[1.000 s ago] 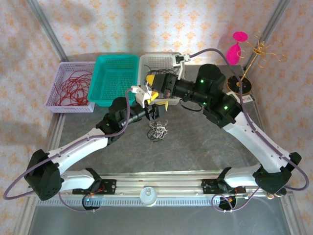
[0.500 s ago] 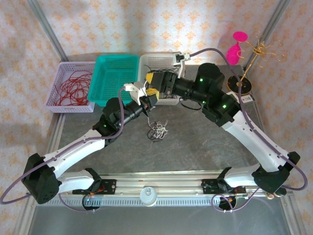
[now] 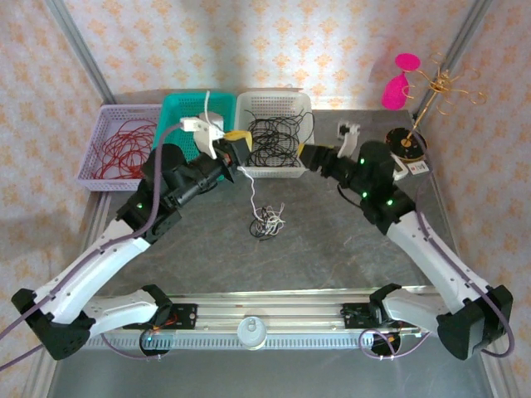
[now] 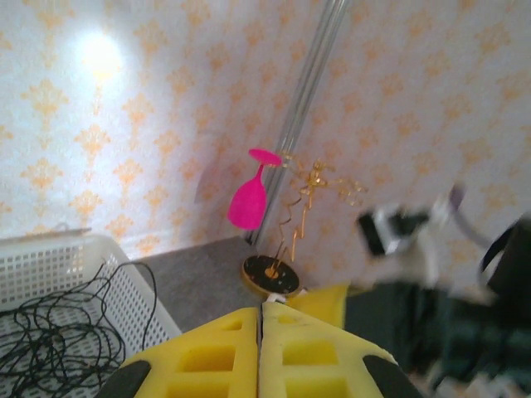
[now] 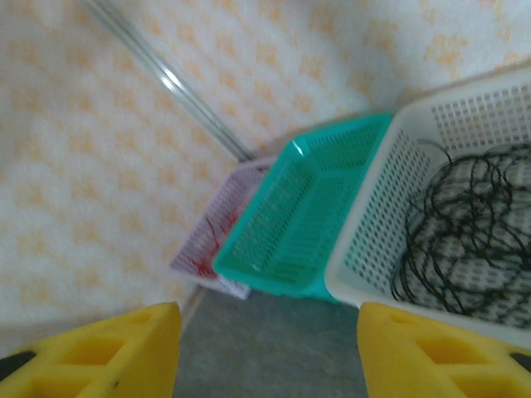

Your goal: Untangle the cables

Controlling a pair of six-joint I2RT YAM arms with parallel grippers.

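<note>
Red cables (image 3: 123, 149) sorted into lilac basket (image 3: 116, 183), well off to left of left gripper (image 3: 238, 149). Black cables (image 3: 274, 137) in white basket (image 3: 274, 102), just ahead of right gripper (image 3: 309, 157); its jaws apart, nothing between them. Left gripper pinched on white cord (image 3: 251, 189), which runs down to clump (image 3: 267, 221) on table (image 3: 332, 249), below and nearer than both grippers. Teal basket (image 3: 178, 112) beside left gripper, likely for white. Looks well past halfway; clump's white and dark strands left to separate.
</note>
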